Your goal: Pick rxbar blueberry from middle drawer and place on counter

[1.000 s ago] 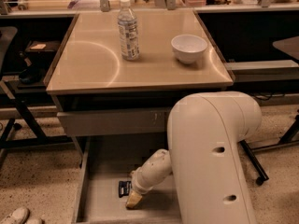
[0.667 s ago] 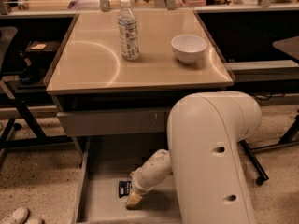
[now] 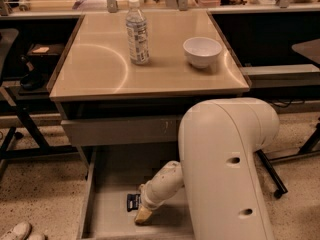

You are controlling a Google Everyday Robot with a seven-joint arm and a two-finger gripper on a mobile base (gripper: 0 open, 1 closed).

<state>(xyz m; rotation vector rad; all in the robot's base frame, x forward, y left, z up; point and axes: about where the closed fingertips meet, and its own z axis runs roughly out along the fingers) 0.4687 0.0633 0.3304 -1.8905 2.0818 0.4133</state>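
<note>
Camera view shows the gripper low inside the middle drawer, just beside the rxbar blueberry. Whether its grip is closed cannot be told.

tan claw in grey middle drawer beside dark blue-black rxbar blueberry.

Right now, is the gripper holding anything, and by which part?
Cannot tell: the gripper is down in the shallow grey drawer beside the dark-wrapped snack bar; any hold is hidden.

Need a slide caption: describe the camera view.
Tool low in the middle drawer beside the rxbar blueberry; water bottle and white bowl on the counter.
</note>
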